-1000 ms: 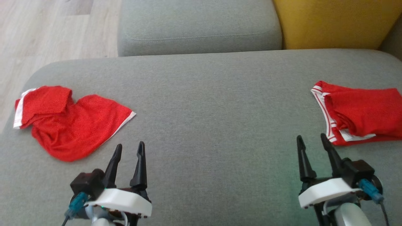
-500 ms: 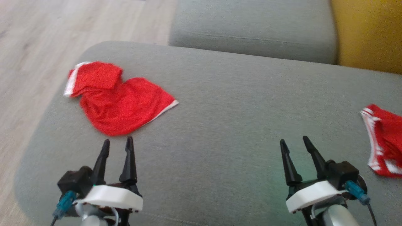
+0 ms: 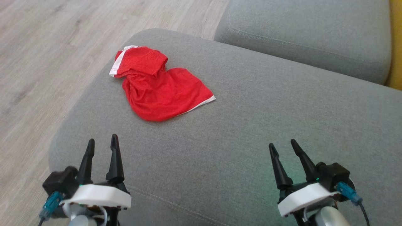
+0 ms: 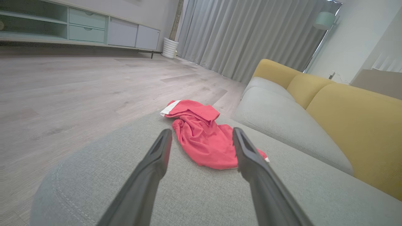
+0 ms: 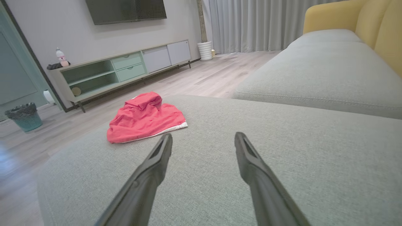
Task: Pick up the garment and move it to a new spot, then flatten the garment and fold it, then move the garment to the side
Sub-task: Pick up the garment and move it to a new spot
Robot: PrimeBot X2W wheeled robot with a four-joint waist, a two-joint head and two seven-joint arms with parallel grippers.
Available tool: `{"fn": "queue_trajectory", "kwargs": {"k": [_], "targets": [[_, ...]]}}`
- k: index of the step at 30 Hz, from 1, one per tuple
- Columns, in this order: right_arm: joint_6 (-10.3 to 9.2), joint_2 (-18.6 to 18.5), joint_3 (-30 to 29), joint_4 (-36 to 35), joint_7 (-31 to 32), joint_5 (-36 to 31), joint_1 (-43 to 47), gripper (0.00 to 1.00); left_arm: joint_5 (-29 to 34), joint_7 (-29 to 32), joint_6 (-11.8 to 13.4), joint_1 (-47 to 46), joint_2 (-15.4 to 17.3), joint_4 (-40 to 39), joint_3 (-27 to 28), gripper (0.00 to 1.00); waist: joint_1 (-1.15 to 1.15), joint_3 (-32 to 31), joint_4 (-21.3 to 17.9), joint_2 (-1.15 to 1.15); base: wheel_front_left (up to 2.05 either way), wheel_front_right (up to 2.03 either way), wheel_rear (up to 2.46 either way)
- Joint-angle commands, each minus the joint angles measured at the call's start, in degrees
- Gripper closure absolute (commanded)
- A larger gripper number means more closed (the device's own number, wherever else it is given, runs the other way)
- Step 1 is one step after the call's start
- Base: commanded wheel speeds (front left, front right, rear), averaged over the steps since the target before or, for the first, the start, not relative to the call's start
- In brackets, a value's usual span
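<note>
A crumpled red garment (image 3: pixel 161 85) with white trim lies near the far left corner of the grey sofa seat (image 3: pixel 251 131). My left gripper (image 3: pixel 102 142) hovers open at the lower left, short of the garment and empty. At the lower right my right gripper (image 3: pixel 284 147) is open too, well to the right of the cloth. The left wrist view has the garment (image 4: pixel 204 135) just beyond the left gripper (image 4: pixel 201 136), whose fingers stand apart. From the right wrist, the garment (image 5: pixel 144 117) lies ahead and to the left of the right gripper (image 5: pixel 203 139).
Wooden floor (image 3: pixel 47 56) drops away past the seat's left edge. A second grey cushion (image 3: pixel 307 34) lies behind, with a yellow backrest (image 4: pixel 355 125) beyond it. A low TV cabinet (image 5: pixel 125 69) and a bin (image 5: pixel 23 116) stand across the room.
The head camera has swung to the left, so the garment now sits nearer the middle of the view and the second red garment at the right has left the picture. Both grippers stay open.
</note>
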Motion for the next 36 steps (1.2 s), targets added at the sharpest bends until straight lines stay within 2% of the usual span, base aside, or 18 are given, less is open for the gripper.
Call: {"fn": "queue_trajectory", "kwargs": {"k": [1, 6, 12, 14, 20, 23, 24, 26, 30, 36], "targets": [[0.19, -0.13, 1.25, -1.58, -0.83, -0.23, -2.69, 0.00, 0.46, -0.70, -0.12, -2.56, 0.15, -1.82, 2.00, 0.00, 0.00, 0.28, 0.14, 0.00, 0.00, 0.00, 0.00], [0.19, -0.13, 1.02, -1.56, -0.75, 0.62, -3.54, 0.00, -0.35, -0.70, 0.21, -4.01, 0.15, -2.49, 3.86, 0.00, 0.00, 1.55, -0.16, 0.00, 0.00, 0.00, 0.00], [0.19, -0.13, 0.48, -2.38, -0.43, -0.08, -4.75, 0.00, 0.85, -0.70, -0.21, -7.70, 0.15, -1.33, 5.99, 0.00, 0.00, 4.22, -2.40, 0.00, 0.00, 0.00, 0.00], [0.19, -0.13, -0.70, -3.10, -0.22, -0.92, -5.28, 0.00, 1.93, -0.70, 0.21, -9.48, 0.15, 1.06, 6.47, 0.00, 0.00, 5.48, -3.39, 0.00, 0.00, 0.00, 0.00], [0.19, -0.13, -7.64, -7.47, 1.77, -4.50, -7.14, 0.00, 3.28, -0.46, -1.82, -18.43, 1.31, 6.86, 6.02, 0.00, 0.00, 10.29, -6.84, 0.00, 0.00, 0.00, 0.00], [0.19, -0.13, -11.48, -10.49, 3.17, -6.27, -8.00, 0.00, 4.12, 2.83, -3.36, -23.80, 3.10, 11.11, 4.36, 0.00, 0.00, 12.74, -8.59, 0.00, 0.00, 0.00, 0.00], [0.19, -0.13, -13.66, -12.51, 4.06, -7.16, -8.63, 0.00, 4.37, 5.91, -4.38, -27.84, 4.19, 13.98, 3.34, 0.00, 0.00, 14.33, -9.64, 0.00, 0.00, 0.00, 0.00], [0.19, -0.13, -15.06, -14.59, 4.96, -7.85, -9.20, 0.00, 2.41, 9.25, -5.33, -31.97, 4.21, 16.74, 3.57, 0.00, 0.00, 16.09, -10.80, 0.00, 0.00, 0.00, 0.00], [0.19, -0.13, -15.91, -18.15, 6.60, -8.92, -10.29, 0.00, 0.89, 14.33, -6.75, -39.90, 5.89, 22.18, 3.10, 0.00, 0.00, 19.32, -13.15, 0.00, 0.00, 0.00, 0.00], [0.19, -0.13, -16.40, -21.43, 7.30, -9.22, -11.51, 0.00, 0.33, 21.59, -7.44, -48.70, 7.74, 29.53, 1.70, 0.00, 0.00, 22.85, -16.29, 0.00, 0.00, 0.00, 0.00]]}}
